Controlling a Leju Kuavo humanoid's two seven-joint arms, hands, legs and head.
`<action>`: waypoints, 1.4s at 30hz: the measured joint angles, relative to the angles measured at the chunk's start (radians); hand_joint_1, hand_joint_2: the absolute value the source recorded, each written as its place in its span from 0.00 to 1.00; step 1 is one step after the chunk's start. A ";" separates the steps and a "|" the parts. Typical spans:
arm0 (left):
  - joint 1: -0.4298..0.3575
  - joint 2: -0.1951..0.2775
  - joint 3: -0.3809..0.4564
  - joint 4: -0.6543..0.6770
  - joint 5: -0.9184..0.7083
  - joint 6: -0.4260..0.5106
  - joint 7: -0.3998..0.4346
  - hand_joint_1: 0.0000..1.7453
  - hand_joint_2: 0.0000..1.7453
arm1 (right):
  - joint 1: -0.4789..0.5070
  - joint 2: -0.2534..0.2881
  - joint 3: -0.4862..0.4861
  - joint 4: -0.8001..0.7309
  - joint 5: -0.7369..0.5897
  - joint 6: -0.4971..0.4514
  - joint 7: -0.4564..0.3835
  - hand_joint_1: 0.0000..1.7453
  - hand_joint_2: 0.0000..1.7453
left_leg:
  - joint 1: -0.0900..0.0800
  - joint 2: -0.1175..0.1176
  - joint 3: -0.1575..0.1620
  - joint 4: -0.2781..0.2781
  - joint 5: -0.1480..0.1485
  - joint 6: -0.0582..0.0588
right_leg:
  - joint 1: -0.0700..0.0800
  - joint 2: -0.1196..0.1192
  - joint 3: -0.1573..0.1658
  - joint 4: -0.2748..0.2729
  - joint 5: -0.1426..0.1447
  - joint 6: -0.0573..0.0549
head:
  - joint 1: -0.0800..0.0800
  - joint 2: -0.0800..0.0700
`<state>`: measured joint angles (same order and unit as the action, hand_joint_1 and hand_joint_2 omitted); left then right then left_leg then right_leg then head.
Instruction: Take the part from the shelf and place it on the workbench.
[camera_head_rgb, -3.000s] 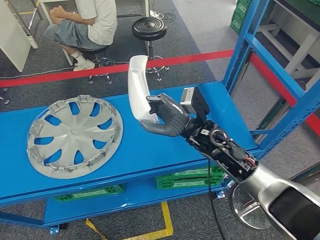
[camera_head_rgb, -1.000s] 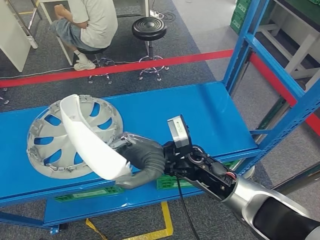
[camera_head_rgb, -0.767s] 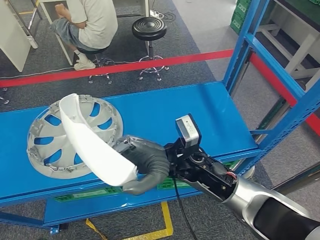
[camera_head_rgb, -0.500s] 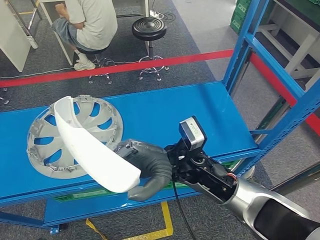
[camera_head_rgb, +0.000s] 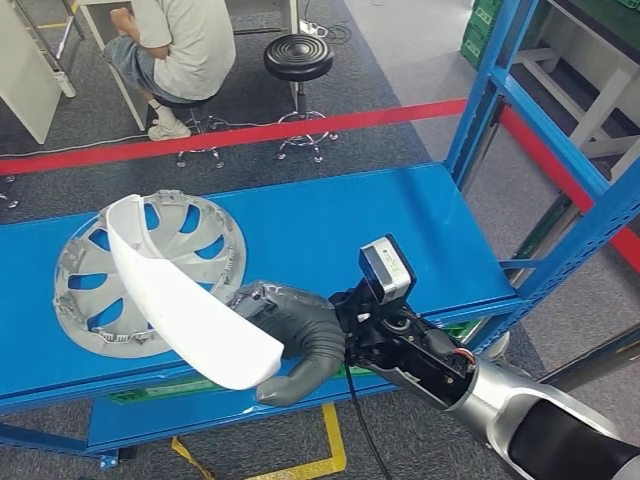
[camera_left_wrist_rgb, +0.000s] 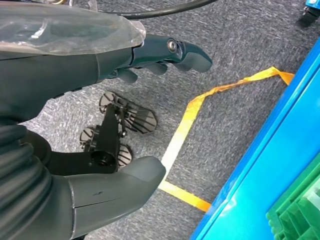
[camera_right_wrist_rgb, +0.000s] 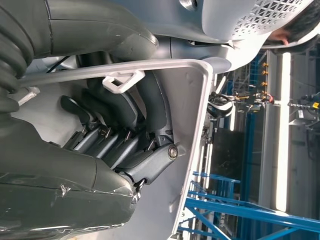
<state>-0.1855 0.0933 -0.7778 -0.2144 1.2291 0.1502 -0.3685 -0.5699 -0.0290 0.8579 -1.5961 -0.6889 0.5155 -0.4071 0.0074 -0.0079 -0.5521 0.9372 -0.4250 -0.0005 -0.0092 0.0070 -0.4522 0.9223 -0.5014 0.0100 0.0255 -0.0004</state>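
The right arm reaches across the front edge of the shelf (camera_head_rgb: 317, 225), its right hand (camera_head_rgb: 302, 335) gripping the white part (camera_head_rgb: 181, 300). The left hand (camera_left_wrist_rgb: 113, 125) hangs with fingers apart, holding nothing.

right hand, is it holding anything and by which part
Yes: the right hand grips the white curved part at its near end, fingers wrapped inside its hollow. The left hand holds nothing.
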 joint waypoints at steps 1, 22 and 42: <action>0.000 0.000 0.000 0.000 0.000 0.000 0.000 0.00 1.00 | 0.000 0.000 0.000 0.000 0.000 0.000 0.000 0.95 1.00 | 0.000 0.000 0.000 0.000 0.000 0.000 | 0.000 0.000 0.000 0.000 0.000 0.000 | 0.000 0.000; 0.004 -0.002 0.000 0.000 -0.001 0.009 0.012 0.00 1.00 | 0.000 0.000 0.000 0.000 -0.015 -0.009 0.001 0.95 1.00 | 0.000 0.000 0.000 0.000 0.000 0.000 | 0.000 0.000 0.000 0.000 0.000 0.000 | 0.000 0.000; 0.007 -0.002 0.003 0.000 0.007 0.008 0.015 0.00 1.00 | 0.001 0.000 0.000 0.000 -0.036 -0.016 0.000 0.95 1.00 | 0.000 0.000 0.000 0.000 0.000 0.000 | 0.000 0.000 0.000 0.000 0.000 0.000 | 0.000 0.000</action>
<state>-0.1785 0.0908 -0.7750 -0.2144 1.2365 0.1578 -0.3538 -0.5692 -0.0293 0.8579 -1.5961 -0.7246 0.4992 -0.4068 0.0074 -0.0080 -0.5522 0.9372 -0.4250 -0.0005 -0.0092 0.0070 -0.4521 0.9223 -0.5013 0.0100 0.0256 -0.0004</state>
